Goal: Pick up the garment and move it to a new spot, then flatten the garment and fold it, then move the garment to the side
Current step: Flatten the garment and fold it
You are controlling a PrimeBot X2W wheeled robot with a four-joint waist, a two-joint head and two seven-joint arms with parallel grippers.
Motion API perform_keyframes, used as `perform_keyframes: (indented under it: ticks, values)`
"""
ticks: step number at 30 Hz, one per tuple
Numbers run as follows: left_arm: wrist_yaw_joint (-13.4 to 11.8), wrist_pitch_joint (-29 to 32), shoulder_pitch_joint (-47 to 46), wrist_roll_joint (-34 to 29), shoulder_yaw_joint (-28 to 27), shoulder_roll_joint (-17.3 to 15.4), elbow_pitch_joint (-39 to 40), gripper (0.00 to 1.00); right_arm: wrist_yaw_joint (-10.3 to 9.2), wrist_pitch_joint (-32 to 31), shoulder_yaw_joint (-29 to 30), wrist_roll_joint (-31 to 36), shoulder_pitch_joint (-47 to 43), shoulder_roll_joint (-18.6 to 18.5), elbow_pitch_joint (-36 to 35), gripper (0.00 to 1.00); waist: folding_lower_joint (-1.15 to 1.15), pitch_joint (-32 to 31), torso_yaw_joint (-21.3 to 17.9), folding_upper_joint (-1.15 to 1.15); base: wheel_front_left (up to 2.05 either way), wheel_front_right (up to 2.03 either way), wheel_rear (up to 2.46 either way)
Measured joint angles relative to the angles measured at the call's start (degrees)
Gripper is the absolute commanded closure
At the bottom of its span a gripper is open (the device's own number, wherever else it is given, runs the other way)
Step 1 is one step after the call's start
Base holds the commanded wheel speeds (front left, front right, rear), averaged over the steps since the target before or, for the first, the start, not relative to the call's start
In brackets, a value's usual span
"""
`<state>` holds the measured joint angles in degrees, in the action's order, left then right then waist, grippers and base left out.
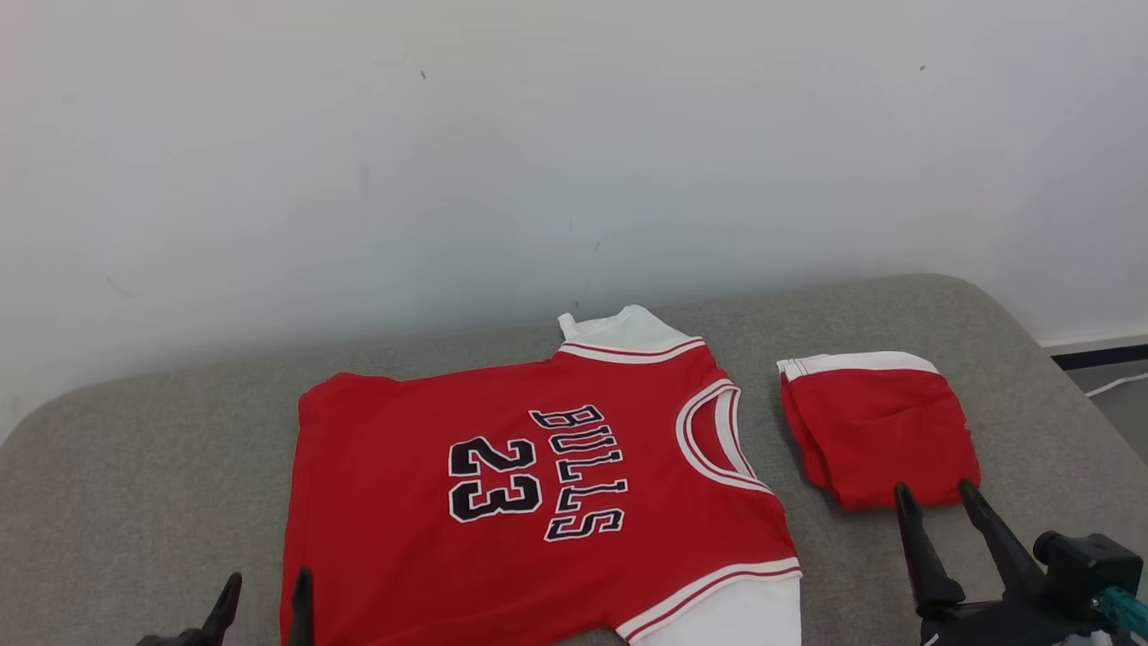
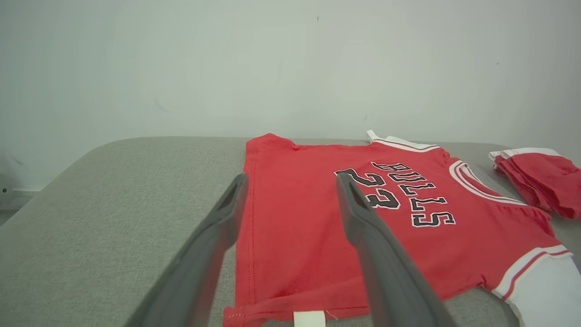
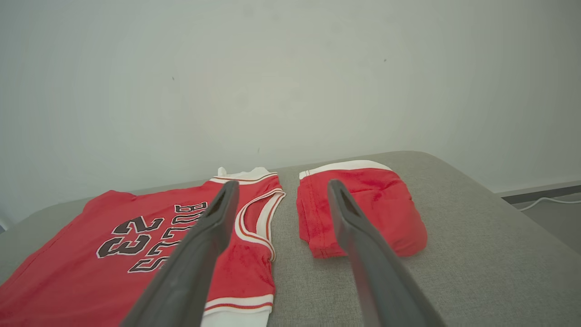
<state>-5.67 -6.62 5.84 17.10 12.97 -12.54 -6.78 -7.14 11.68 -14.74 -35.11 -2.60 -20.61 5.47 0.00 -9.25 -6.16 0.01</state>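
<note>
The grey padded surface (image 1: 134, 502) is soft and has rounded corners, so I judge that fingers pressed down too hard could sink into the cover and pinch it together with the cloth. The red jersey (image 1: 529, 538) lies spread flat in the middle of the surface. Its hem points to the left edge, its neck to the right, and one white sleeve reaches toward the near edge; I cannot tell whether that sleeve hangs over. Just beside the neck, toward the right edge, lie the folded red shorts (image 1: 874, 431), with a narrow strip of bare surface between them. If I fold or slide the jersey to that side, it may push the shorts and open their fold. The right gripper (image 1: 934, 489) hovers close by the near corner of the shorts with its fingers apart and nothing between them, and a careless descent could catch the wrong garment. The left gripper (image 1: 269, 579) is also spread wide and empty, and stands at the hem near the near edge. A shallow pinch there may take only the upper layer. The white label (image 2: 309, 318) sticks out under the hem and could be grasped instead.
</note>
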Motion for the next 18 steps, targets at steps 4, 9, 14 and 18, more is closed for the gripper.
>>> perform_keyframes:
  ticks: [4, 9, 14, 18]
  values:
    - [-0.4, 3.8, 0.1, 0.6, -0.8, 0.3, -2.1, 0.0, 0.0, -2.3, -1.3, 0.4, -0.5, 0.0, 0.7, 0.0, 0.0, 0.6, 0.2, 0.0, 0.0, 0.0, 0.0]
    - [-0.7, 10.5, 0.6, 2.1, -0.8, 1.6, -6.9, 0.0, 0.0, -8.9, -5.3, 0.4, -0.5, 0.5, 4.4, 0.0, 0.0, 1.4, 0.5, 0.0, 0.0, 0.0, 0.0]
    - [-0.9, 16.2, -0.8, 1.9, -0.6, 0.7, -12.2, 0.0, 0.0, -13.7, -8.2, 0.6, -0.3, 1.0, 6.5, 0.0, 0.0, 2.6, 0.8, 0.0, 0.0, 0.0, 0.0]
    - [-0.9, 19.0, -4.1, 2.0, -2.1, 0.3, -14.8, 0.0, 0.0, -16.7, -10.1, 0.8, -0.2, 1.7, 8.0, 0.0, 0.0, 3.7, 0.9, 0.0, 0.0, 0.0, 0.0]
